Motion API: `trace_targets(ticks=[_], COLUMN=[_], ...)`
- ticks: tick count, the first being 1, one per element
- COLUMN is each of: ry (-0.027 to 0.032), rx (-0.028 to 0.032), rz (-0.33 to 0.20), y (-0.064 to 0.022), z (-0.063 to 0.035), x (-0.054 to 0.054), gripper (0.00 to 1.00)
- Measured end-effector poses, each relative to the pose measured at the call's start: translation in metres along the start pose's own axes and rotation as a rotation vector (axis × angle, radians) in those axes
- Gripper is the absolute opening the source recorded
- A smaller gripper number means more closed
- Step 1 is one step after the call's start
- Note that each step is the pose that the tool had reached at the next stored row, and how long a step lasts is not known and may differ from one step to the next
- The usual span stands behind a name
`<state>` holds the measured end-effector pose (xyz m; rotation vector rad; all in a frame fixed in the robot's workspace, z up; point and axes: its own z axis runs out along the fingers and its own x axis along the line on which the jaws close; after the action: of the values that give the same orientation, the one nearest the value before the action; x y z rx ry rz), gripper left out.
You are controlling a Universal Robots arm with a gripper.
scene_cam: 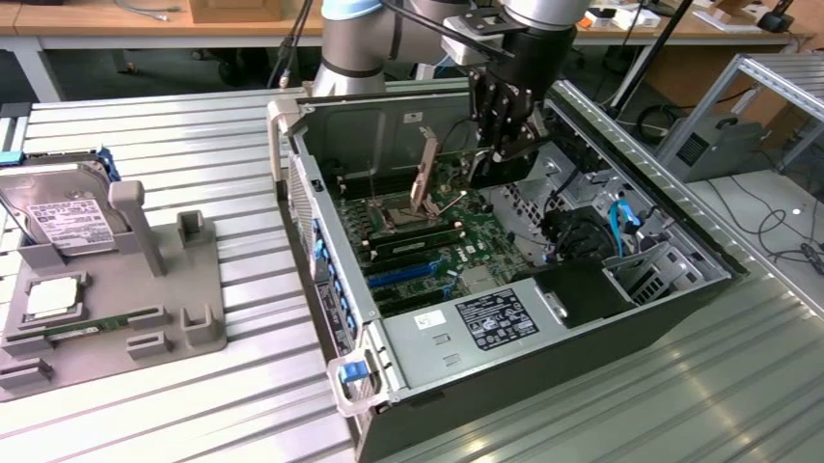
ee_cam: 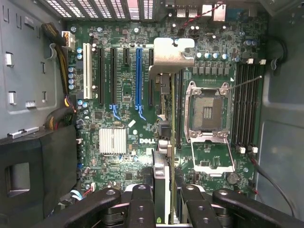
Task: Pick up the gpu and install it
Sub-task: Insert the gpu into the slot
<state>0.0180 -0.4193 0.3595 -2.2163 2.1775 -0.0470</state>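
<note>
My gripper [scene_cam: 505, 145] hangs inside the open computer case [scene_cam: 338, 318], over the motherboard [scene_cam: 438, 246]. It is shut on the gpu [scene_cam: 496, 174], a dark thin card held on edge below the fingers. In the wrist view the gpu [ee_cam: 163, 161] runs edge-on from between the black fingers [ee_cam: 140, 204] toward the rear of the case, ending in its silvery bracket [ee_cam: 172, 53]. My gripper [ee_cam: 164, 202] holds the card above the board, between the blue slot [ee_cam: 138, 76] and the CPU socket [ee_cam: 207, 111]. I cannot tell whether the card touches any slot.
On the exterior view's left, a grey fixture [scene_cam: 168, 309] holds a silver hard drive [scene_cam: 58, 212], a square chip [scene_cam: 52, 299] and a green memory stick [scene_cam: 77, 331]. Inside the case are a power supply [scene_cam: 496, 318], blue cables [scene_cam: 620, 227] and a raised socket lever [scene_cam: 423, 174].
</note>
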Motion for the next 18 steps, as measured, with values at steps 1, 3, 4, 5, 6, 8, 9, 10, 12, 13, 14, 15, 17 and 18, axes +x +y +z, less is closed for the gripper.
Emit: trace_targets(ticks=[1, 3, 4, 5, 6, 8, 9, 10, 12, 13, 14, 15, 17, 18], ry=[0.0, 0.0, 0.0, 0.0, -0.0001, -0.0001, -0.0001, 0.0, 0.0, 0.0, -0.0001, 0.0, 0.0, 0.0], rx=[0.0, 0.0, 0.0, 0.0, 0.0, 0.0, 0.0, 0.0, 0.0, 0.0, 0.0, 0.0, 0.0, 0.0], rz=[0.0, 0.0, 0.0, 0.0, 0.0, 0.0, 0.0, 0.0, 0.0, 0.0, 0.0, 0.0, 0.0, 0.0], y=[0.0002, 0.0005, 0.0007, 0.0009, 0.001, 0.0015, 0.0017, 0.0019, 0.0024, 0.0025, 0.0028, 0.0031, 0.0035, 0.0038], z=[0.0001, 0.0003, 0.0004, 0.0005, 0.0006, 0.0009, 0.001, 0.0011, 0.0014, 0.0015, 0.0018, 0.0019, 0.0023, 0.0024], x=[0.0, 0.0, 0.0, 0.0, 0.0, 0.0, 0.0, 0.0, 0.0, 0.0, 0.0, 0.0, 0.0, 0.0], gripper=[0.27, 0.27, 0.27, 0.27, 0.27, 0.27, 0.27, 0.27, 0.27, 0.27, 0.27, 0.27, 0.27, 0.27])
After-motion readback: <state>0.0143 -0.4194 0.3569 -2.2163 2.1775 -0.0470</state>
